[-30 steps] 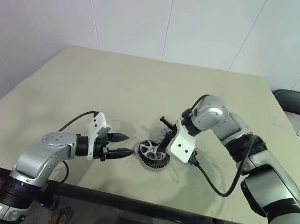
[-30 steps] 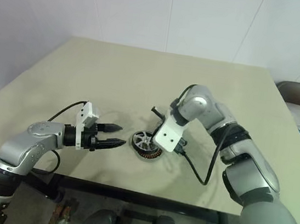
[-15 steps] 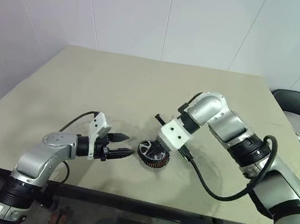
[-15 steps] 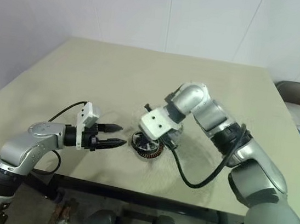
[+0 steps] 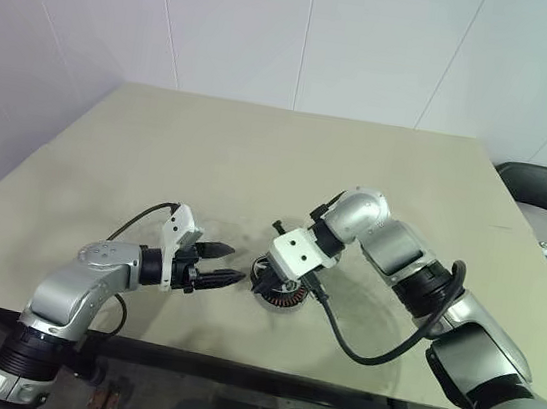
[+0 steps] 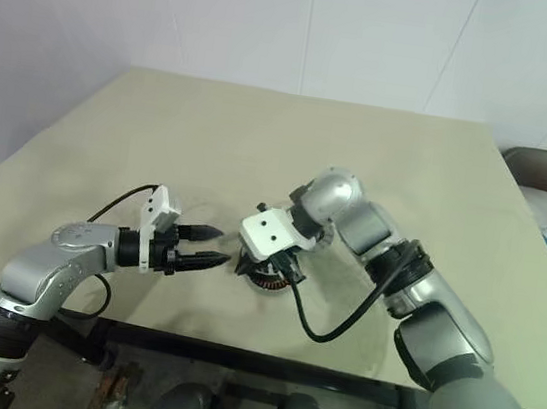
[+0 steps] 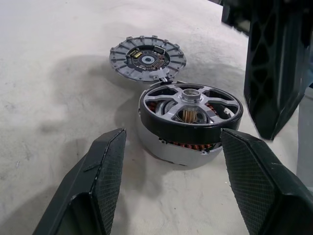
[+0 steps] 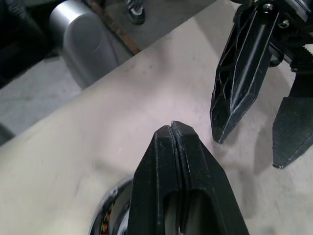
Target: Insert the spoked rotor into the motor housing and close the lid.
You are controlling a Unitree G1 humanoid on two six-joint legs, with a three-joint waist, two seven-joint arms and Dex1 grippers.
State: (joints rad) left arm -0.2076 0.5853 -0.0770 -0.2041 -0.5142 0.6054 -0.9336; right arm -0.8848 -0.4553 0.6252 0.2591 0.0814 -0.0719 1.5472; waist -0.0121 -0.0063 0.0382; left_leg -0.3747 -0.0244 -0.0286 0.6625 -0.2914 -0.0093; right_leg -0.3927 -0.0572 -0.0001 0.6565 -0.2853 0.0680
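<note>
Rotor, a black ring with broad silvery spokes around a bright hub, sits tilted in the silver motor housing near the table's front edge, copper windings showing beneath. The ribbed round lid lies flat just behind it. The left gripper waits with fingers spread beside the housing, while the right gripper, fingers pressed together, hangs above it.

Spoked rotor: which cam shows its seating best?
Left wrist view. The spoked rotor shows whole and close, sitting tilted on the motor housing, copper windings visible beneath. In both eye views it's small and partly covered by the right pincer. The right wrist view catches just an edge.
</note>
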